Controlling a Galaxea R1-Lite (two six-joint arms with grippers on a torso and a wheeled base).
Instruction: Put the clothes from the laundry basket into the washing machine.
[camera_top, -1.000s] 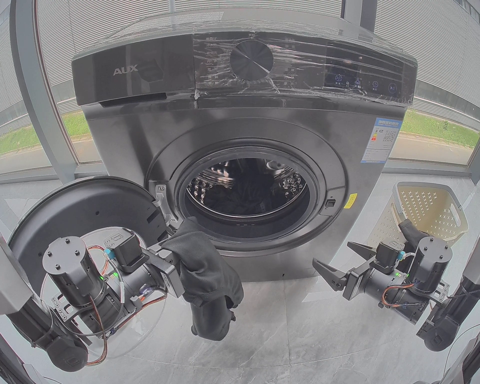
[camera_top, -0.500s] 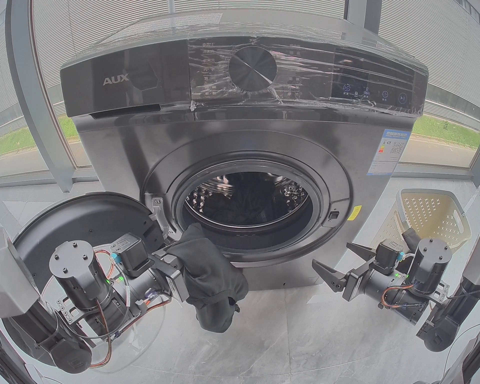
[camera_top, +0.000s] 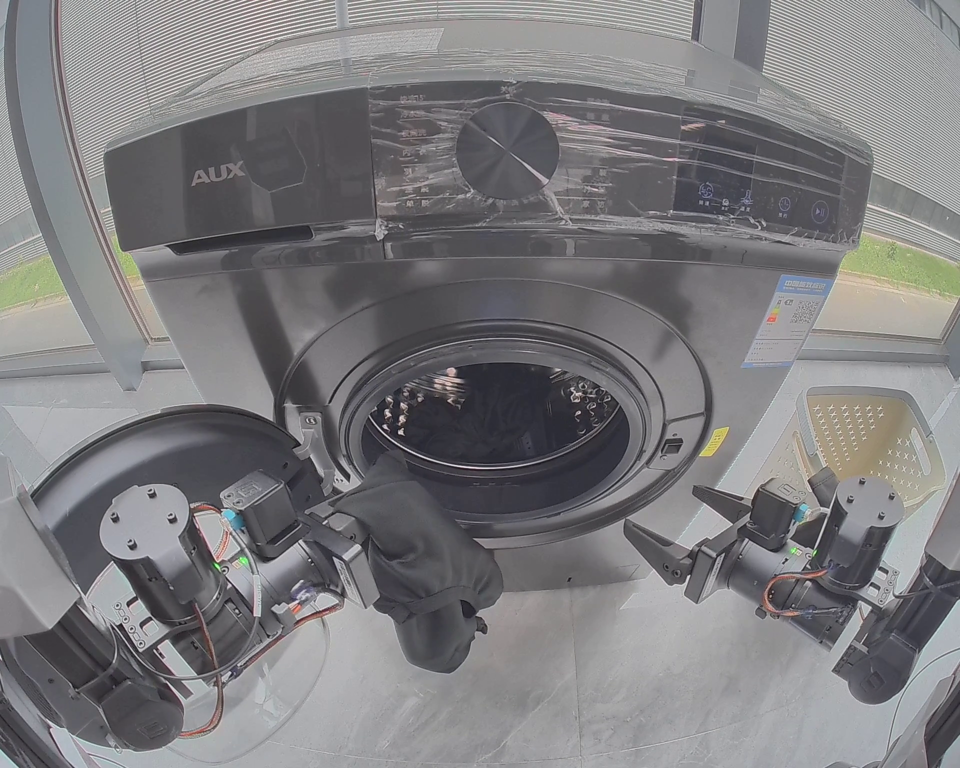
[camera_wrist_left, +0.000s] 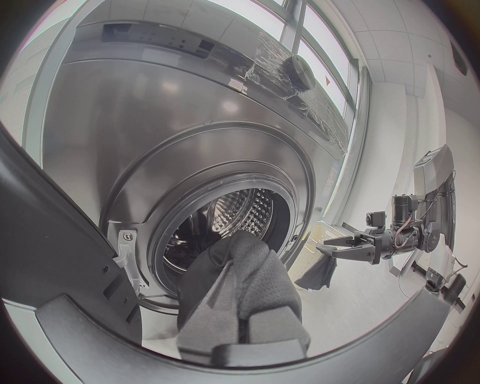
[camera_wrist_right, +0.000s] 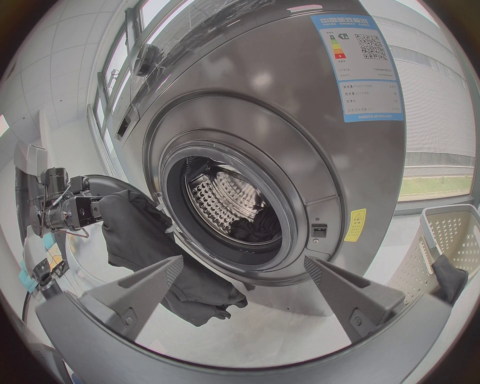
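Black garment (camera_top: 430, 570) hung clamped in your left pincer (camera_wrist_left: 244, 297) before the washing machine (camera_top: 500, 290); your right pincer (camera_top: 665, 510) stood open.

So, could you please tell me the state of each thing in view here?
Grey washing machine's round door: swung open.
Steel drum: dark clothes inside.
Black fabric garment: gripped, hanging at the opening's lower edge, not inside.
Left pincer: shut on the garment.
Right pincer: open, empty.
Cream perforated plastic laundry basket: dark cloth draped on its rim.
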